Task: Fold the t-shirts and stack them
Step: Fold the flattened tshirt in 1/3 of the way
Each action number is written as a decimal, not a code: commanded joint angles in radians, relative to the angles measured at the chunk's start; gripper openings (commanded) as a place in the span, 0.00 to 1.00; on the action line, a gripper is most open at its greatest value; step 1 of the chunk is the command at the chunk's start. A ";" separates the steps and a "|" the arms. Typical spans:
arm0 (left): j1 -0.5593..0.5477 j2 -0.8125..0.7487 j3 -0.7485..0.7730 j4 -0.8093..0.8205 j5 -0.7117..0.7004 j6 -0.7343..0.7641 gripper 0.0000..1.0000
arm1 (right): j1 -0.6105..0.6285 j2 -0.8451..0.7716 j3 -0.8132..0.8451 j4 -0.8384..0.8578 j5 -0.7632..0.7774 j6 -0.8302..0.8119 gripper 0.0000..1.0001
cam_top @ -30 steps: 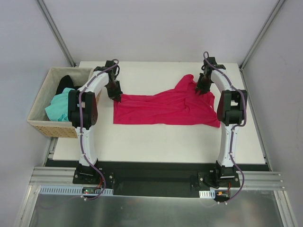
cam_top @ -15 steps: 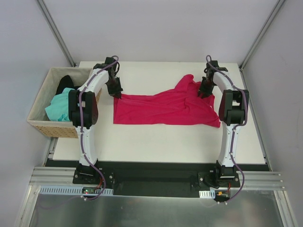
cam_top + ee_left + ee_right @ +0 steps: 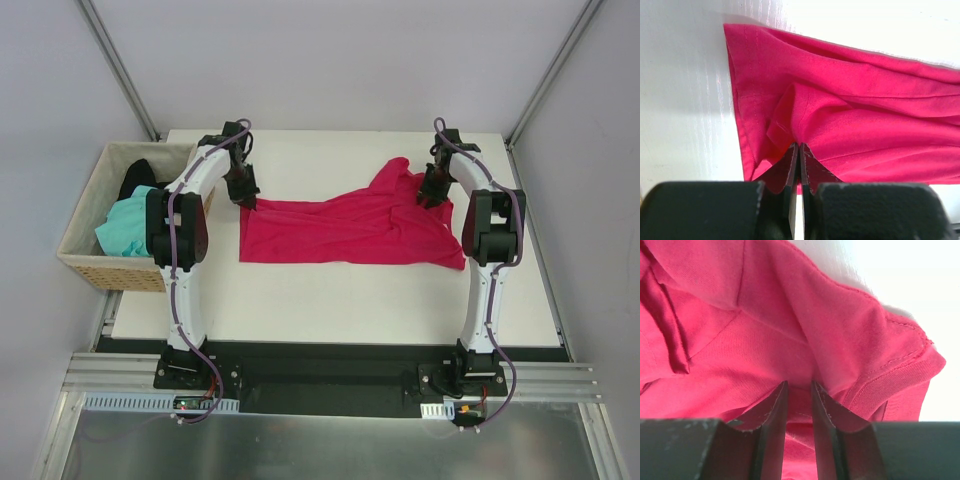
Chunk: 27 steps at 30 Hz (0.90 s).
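Flattening stage. Pinching crimson t-shirt (image 3: pixel 865 115) in closed left claw (image 3: pixel 798 146); right claw (image 3: pixel 800 384) part open at the cloth. Next: drawing apart evenly, keeping cloth taut.

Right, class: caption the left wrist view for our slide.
Left gripper shut on a fold of the red shirt near its corner.

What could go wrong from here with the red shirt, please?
1. The left gripper pinches only a small pucker near a corner of the shirt, so the cloth might slip out when pulled.
2. The right gripper has yet to close on the cloth, its jaws partly apart, so its grip may end up loose.
3. The shirt's right half lies crumpled, so a fold could trap wrinkles.
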 commanded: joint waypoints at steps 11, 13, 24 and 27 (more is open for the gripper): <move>-0.004 -0.007 0.025 -0.027 -0.007 0.006 0.00 | 0.015 -0.078 0.041 -0.037 -0.006 -0.002 0.28; -0.004 -0.009 0.024 -0.028 -0.006 0.006 0.00 | 0.018 -0.083 0.041 -0.039 0.000 -0.006 0.28; -0.006 -0.019 0.027 -0.028 -0.004 0.006 0.00 | 0.021 -0.115 0.032 -0.040 0.019 -0.010 0.27; -0.004 -0.023 0.021 -0.027 -0.007 0.007 0.00 | 0.021 -0.120 0.028 -0.037 0.020 -0.010 0.27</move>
